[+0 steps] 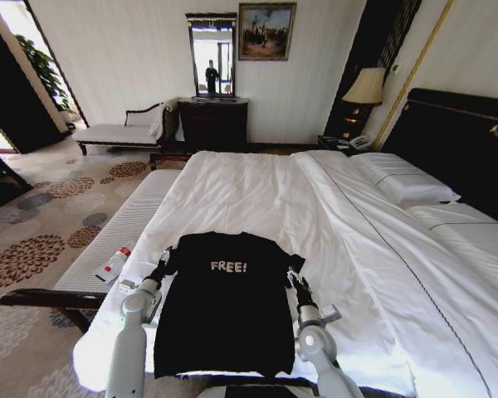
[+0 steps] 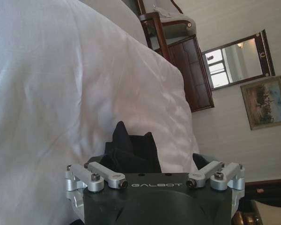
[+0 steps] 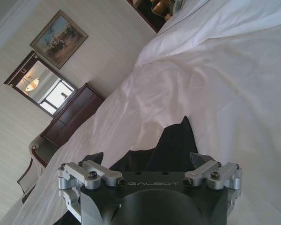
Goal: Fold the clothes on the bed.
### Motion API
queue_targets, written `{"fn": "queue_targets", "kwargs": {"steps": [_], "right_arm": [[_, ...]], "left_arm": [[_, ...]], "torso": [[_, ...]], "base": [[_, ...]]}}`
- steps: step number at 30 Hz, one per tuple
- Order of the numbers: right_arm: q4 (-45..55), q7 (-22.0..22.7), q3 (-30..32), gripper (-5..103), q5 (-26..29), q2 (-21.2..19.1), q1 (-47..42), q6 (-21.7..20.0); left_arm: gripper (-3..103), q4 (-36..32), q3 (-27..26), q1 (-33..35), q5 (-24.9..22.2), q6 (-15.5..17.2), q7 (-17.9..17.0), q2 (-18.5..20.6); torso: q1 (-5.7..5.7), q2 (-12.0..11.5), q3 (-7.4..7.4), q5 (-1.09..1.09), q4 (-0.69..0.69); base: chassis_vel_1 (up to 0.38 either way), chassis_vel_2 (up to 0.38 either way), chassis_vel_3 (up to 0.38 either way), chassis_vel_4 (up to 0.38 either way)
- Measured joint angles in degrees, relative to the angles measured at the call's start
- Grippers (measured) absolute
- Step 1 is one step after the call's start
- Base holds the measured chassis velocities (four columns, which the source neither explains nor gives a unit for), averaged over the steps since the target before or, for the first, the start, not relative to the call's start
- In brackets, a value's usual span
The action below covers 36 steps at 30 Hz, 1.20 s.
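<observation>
Shirt (image 1: 224, 311) lies flat and face up on the white bed (image 1: 257, 195), close to the foot edge, its white "FREE!" lettering readable and its collar pointing toward the far side of the bed. Its hem reaches almost to the near edge of the bedding.

The left gripper (image 1: 160, 269) sits at the shirt's left sleeve, and the right gripper (image 1: 294, 279) sits at the right sleeve, one on each side of the chest lettering. In the left wrist view a peak of black cloth (image 2: 131, 150) rises between the spread jaws of the left gripper (image 2: 152, 161); the cloth is not pinched. The right wrist view shows the same: a black point of sleeve (image 3: 175, 145) stands between the wide-set jaws of the right gripper (image 3: 147, 161), not gripped.

A long white bench (image 1: 120, 236) runs along the left edge of the bed, with a small bottle (image 1: 114, 264) lying on it near the left gripper.
</observation>
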Motion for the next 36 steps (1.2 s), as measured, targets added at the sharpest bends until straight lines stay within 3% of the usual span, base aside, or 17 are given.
{"fn": "queue_targets", "kwargs": {"steps": [7, 11, 16, 18, 24, 36], "right_arm": [[-0.2, 0.0, 0.0, 100, 0.0, -0.2, 0.0, 0.0], [-0.8, 0.0, -0.2, 100, 0.0, -0.1, 0.1, 0.0], [-1.8, -0.2, -0.5, 100, 0.0, 0.0, 0.3, 0.1], [-2.2, -0.3, -0.7, 100, 0.0, 0.2, 0.5, 0.2], [-2.2, -0.3, -1.0, 100, -0.2, 0.3, 0.4, 0.3], [-2.3, -0.4, -0.7, 100, -0.5, -0.3, -0.5, 0.7]], "left_arm": [[100, -4.1, -1.6, 0.4, -2.6, 0.0, -0.9, 0.4], [100, -12.6, -3.2, 3.3, -4.5, 0.0, -0.5, 1.7], [100, -15.8, -3.1, 8.6, -1.4, -0.2, 1.3, 2.9], [100, -14.2, -2.5, 10.4, 1.2, -0.7, 1.9, 2.7], [100, -9.7, -2.3, 9.8, 3.1, -1.5, 2.2, 1.2], [100, -0.6, -1.3, 3.0, 5.2, -2.1, 1.9, -0.5]], "torso": [[0.00, 0.0, 0.00, 0.00, 0.00], [0.00, 0.0, 0.00, 0.01, 0.00], [-0.01, 0.0, 0.00, 0.00, 0.02], [-0.02, 0.0, 0.00, -0.01, 0.02], [-0.01, 0.0, 0.00, -0.01, -0.01], [-0.01, 0.0, 0.01, 0.00, 0.00]], "base": [[0.000, 0.000, 0.000, 0.000], [0.000, 0.000, 0.000, 0.000], [0.000, 0.000, 0.000, 0.000], [0.000, 0.000, 0.000, 0.000], [0.000, 0.000, 0.000, 0.000], [0.000, 0.000, 0.000, 0.000]]}}
